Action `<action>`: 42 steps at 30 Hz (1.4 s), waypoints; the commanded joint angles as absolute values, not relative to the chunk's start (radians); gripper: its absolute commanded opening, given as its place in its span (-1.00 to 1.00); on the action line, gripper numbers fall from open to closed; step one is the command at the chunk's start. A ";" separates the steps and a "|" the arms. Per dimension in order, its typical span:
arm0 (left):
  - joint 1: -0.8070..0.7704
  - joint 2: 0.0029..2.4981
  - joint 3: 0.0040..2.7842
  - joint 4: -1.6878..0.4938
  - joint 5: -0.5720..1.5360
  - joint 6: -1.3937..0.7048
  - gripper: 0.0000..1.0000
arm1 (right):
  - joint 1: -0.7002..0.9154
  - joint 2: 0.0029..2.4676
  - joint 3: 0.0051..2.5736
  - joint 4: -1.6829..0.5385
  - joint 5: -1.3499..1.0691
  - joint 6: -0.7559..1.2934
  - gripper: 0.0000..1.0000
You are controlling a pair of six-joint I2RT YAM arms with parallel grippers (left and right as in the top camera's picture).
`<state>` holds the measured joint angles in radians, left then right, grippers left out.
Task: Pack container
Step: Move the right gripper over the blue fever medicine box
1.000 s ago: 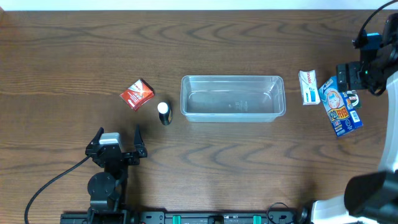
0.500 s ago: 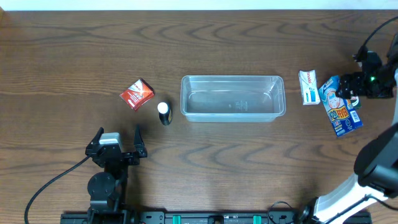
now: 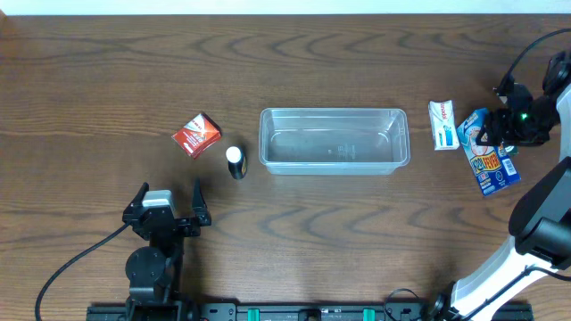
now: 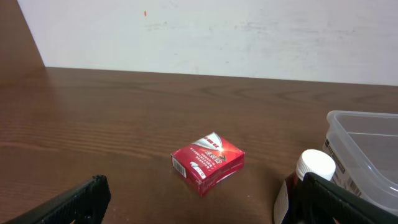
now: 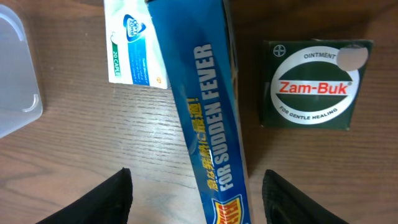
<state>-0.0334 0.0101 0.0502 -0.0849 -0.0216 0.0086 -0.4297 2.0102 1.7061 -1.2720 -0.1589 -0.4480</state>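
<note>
The clear, see-through plastic container with round corners is sitting in the middle of the brown wooden tabletop. It is holding nothing inside. A small red box is lying to the left of the container, a little way off. A little dark bottle with a white cap is standing just beside the container's left end. To the right of the container a white box with blue print is lying flat. A long blue carton is lying right next to it, farther from the container. A dark green box is sitting past the carton. The right gripper is hanging over the blue carton with its fingers partly spread, one on each side, gripping nothing. The left gripper is waiting well apart from the container, near its left front corner. It is wide open.
</note>
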 commanded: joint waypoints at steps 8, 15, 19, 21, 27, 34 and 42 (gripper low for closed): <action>-0.027 0.004 0.019 -0.099 -0.011 0.026 0.96 | -0.437 2.017 1.655 -1.246 -0.127 -0.412 0.37; -0.027 0.004 0.019 -0.099 -0.011 0.026 0.96 | -0.437 2.017 1.639 -1.238 -0.120 -0.416 0.27; -0.027 0.004 0.019 -0.099 -0.011 0.026 0.96 | -0.437 2.017 1.639 -1.238 -0.110 -0.416 0.17; -0.027 0.004 0.019 -0.099 -0.011 0.026 0.96 | -0.437 2.017 1.639 -1.237 -0.109 -0.416 0.16; -0.027 0.004 0.019 -0.099 -0.011 0.026 0.96 | -0.435 2.017 1.639 -1.235 -0.109 -0.404 0.10; -0.027 0.004 0.019 -0.099 -0.011 0.026 0.96 | -0.435 2.017 1.639 -1.222 -0.109 -0.377 -0.06; -0.027 0.004 0.019 -0.099 -0.011 0.026 0.96 | -0.434 2.017 1.639 -1.221 -0.111 -0.366 -0.20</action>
<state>-0.0334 0.0101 0.0502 -0.0849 -0.0216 0.0086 -0.4297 2.0102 1.6413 -1.2247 -0.1116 -0.3851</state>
